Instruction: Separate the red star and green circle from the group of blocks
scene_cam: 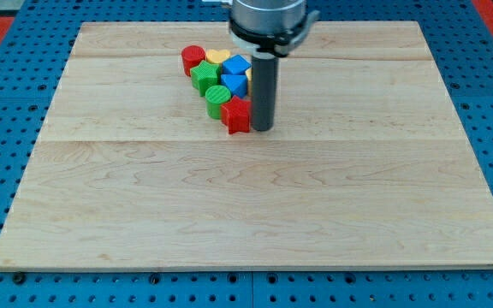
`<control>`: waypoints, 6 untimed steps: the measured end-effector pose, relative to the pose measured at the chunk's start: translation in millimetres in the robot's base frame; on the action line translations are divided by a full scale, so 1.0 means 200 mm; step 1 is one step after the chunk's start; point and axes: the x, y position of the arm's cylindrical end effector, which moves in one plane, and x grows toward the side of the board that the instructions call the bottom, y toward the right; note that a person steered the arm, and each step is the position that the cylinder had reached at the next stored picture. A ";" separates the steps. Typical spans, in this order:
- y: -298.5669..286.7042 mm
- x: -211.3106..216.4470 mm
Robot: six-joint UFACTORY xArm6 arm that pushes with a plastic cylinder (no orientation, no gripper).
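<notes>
Tool-wise, my tip is a plain rod without jaws, touching the red star's right side. Green circle sits just upper left of it, upper centre of the counter.

The blocks on the wooden board can be counted by colour — all sit in one cluster near the board's far edge, left of centre; two are red, the red cylinder and the red star; two are green, the green circle and another green block; two are blue; two yellow blocks show — eight in sight.
</notes>
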 end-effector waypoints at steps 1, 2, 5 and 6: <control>-0.06 -0.11; -0.11 -0.20; -0.39 0.08; -0.46 0.03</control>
